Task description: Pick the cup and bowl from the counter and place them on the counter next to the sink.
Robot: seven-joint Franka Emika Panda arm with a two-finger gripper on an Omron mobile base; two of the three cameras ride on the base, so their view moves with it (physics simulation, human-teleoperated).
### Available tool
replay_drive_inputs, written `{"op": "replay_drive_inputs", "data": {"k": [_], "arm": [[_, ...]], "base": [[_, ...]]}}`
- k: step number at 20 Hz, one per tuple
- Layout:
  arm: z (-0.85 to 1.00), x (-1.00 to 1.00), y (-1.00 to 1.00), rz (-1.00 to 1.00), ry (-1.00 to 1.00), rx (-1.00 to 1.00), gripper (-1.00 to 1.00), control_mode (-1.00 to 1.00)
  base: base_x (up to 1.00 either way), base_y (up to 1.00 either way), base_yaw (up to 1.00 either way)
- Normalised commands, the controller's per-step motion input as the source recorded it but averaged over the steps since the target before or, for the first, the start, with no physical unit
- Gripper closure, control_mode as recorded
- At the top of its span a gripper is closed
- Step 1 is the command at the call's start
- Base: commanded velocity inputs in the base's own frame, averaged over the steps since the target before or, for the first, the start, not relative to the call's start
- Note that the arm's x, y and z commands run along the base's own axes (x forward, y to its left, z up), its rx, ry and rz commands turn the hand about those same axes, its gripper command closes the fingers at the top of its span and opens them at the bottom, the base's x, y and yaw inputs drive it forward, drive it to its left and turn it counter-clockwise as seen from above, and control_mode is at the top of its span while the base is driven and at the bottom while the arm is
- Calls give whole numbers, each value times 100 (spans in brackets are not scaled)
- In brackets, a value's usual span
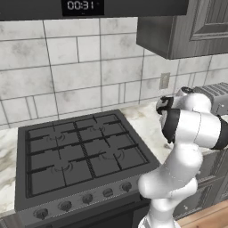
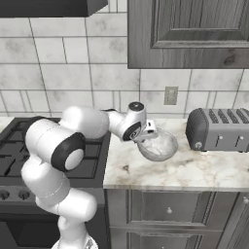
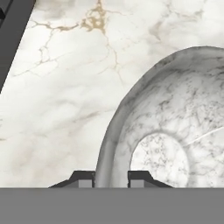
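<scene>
The end effector (image 3: 111, 178) is straddling the bowl (image 2: 158, 145) rim, one fingertip inside and one outside, jaws narrowed onto the wall, gripping the edge because the bowl is too wide to span. The bowl is sitting on the counter (image 2: 204, 168) between stove (image 2: 12, 146) and toaster (image 2: 219, 129).

Pale grey tiled wall (image 1: 80, 67) running behind a black stove top (image 1: 80, 151) with knobs (image 1: 87, 198) along its front. Dark grey panelled upper cabinet (image 2: 194, 29) hanging above a wall outlet (image 2: 170, 95). Grey toaster (image 2: 219, 129) sitting by the wall. Wooden floor (image 1: 209, 218) showing at lower right
</scene>
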Motion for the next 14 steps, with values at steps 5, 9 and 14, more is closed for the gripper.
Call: {"op": "replay_drive_inputs", "data": {"k": [5, 9, 14], "arm": [[42, -56, 19, 0, -2, -1, 100, -100], [43, -47, 20, 0, 0, -8, 100, -100], [48, -60, 20, 0, 0, -8, 100, -100]], "base": [[0, 0, 0], [0, 0, 0], [0, 0, 0]]}}
